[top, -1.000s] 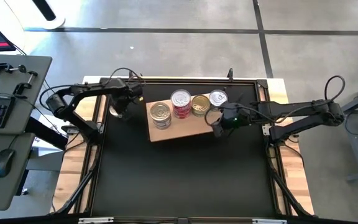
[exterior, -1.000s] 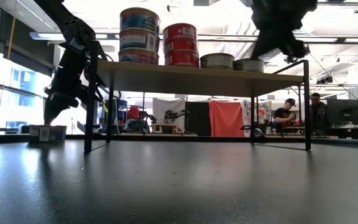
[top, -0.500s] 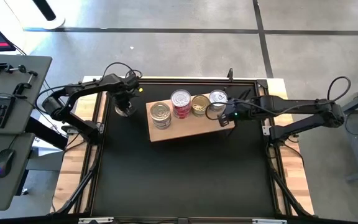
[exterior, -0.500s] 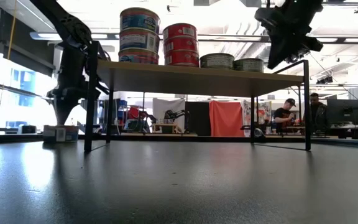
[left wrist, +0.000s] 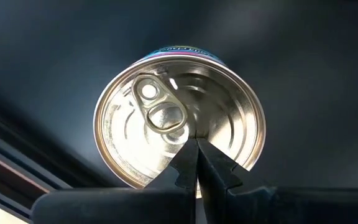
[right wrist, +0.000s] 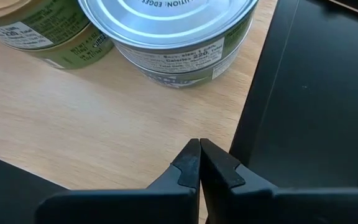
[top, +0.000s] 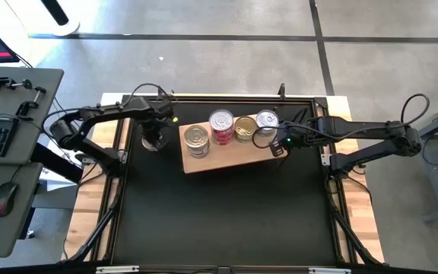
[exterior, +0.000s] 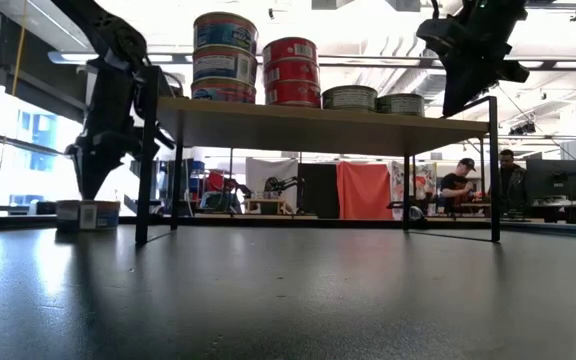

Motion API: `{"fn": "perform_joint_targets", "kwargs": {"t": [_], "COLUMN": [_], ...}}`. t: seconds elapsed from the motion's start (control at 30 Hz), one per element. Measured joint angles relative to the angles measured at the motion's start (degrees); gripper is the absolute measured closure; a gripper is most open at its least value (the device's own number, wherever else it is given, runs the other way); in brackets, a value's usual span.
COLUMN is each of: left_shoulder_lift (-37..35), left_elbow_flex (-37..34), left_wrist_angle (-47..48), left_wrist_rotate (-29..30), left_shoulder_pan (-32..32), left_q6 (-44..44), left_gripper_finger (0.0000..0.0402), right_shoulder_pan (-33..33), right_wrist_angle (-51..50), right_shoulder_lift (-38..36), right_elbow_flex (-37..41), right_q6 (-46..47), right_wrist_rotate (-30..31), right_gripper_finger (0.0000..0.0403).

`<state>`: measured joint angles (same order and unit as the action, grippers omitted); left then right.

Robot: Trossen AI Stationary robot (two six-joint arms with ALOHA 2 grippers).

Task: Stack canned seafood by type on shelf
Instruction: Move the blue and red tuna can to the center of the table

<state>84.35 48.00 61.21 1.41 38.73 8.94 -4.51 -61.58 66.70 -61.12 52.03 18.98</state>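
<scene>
The left arm reached in from the left edge of the high view, elbow bent near the frame's left, its wrist angled down in the upper-left part of the black area. The left tool (top: 153,139) pointed straight down, its two fingers pressed together with no gap. The right arm stretched in from the right side, nearly straight and level across the upper middle. The right tool (top: 277,147) also pointed down, fingers (right wrist: 191,163) closed tip to tip, holding nothing.

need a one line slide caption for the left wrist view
Left gripper, fingers shut, hovers directly above a lone silver pull-tab tin sitting on the black table.
</scene>
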Motion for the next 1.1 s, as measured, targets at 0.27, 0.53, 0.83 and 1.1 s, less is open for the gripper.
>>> {"fn": "perform_joint_targets", "kwargs": {"t": [0.27, 0.53, 0.83, 1.1], "left_shoulder_lift": [-3.5, -11.9, -19.9, -22.7], "left_elbow_flex": [-0.5, -5.6, -12.5, -9.3], "left_wrist_angle": [1.8, 1.9, -5.7, -10.3], "left_wrist_rotate": [-1.5, -3.8, -4.8, 9.7], "left_shoulder_pan": [-9.2, -17.3, -29.8, -34.3], "left_q6": [8.8, 22.4, 40.7, 46.0], "left_gripper_finger": [0.0401, 0.0401, 0.0401, 0.0401], "right_shoulder_pan": [0.0, 0.0, 0.0, 0.0], "right_wrist_angle": [-0.4, -0.3, -0.3, 2.8], "right_shoulder_lift": [0.0, 0.0, 0.0, 0.0], "right_elbow_flex": [0.0, 0.0, 0.0, 0.0], "right_q6": [-1.2, -1.5, -2.3, -4.4], "right_wrist_rotate": [0.0, 0.0, 1.0, 1.1], "right_gripper_finger": [0.0403, 0.0403, 0.0403, 0.0403]}}
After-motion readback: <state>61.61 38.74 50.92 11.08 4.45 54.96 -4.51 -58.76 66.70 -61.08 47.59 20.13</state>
